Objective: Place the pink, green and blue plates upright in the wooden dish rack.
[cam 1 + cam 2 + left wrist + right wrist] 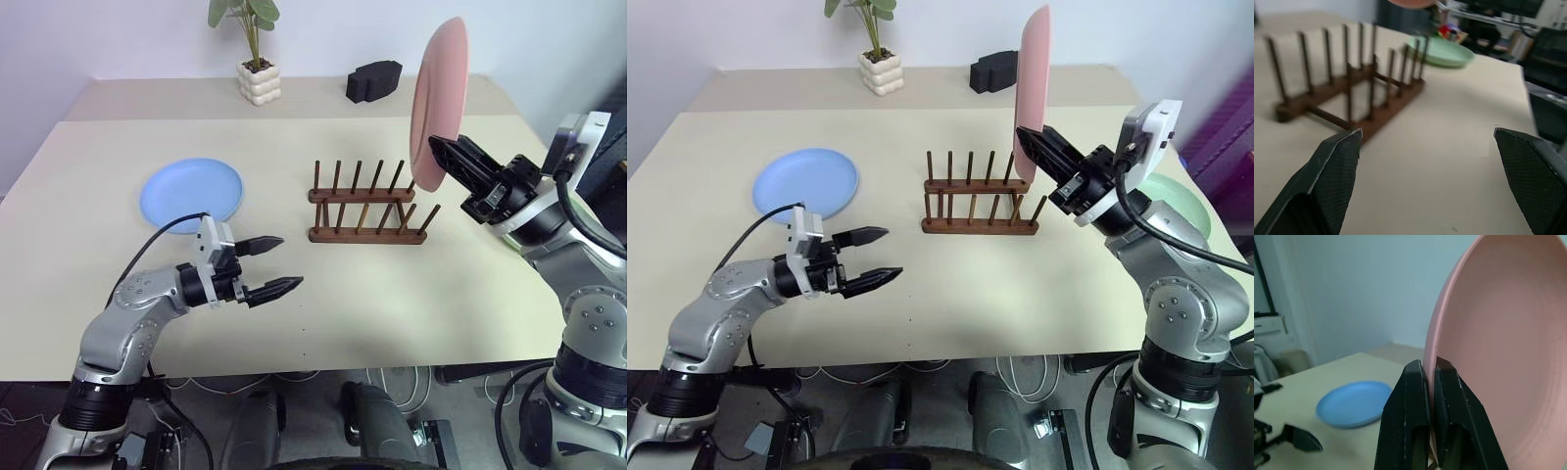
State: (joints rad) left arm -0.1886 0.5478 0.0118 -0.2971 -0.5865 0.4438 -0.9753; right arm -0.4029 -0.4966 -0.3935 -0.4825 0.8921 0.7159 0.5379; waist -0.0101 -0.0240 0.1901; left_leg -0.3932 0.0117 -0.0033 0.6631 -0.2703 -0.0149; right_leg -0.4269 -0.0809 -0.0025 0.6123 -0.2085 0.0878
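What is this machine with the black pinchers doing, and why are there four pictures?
It is a robot with two arms, tidying plates into a rack. Two pictures come from cameras in its head, looking down at a beige table. The other two come from cameras on its wrists. The right gripper is shut on the rim of a round pink plate, holding it upright over the small dark brown wooden dish rack. The left gripper is open and holds nothing. A round blue plate lies flat on the table, and a round green plate lies flat beyond the rack. A small potted plant and a black object sit at the back.
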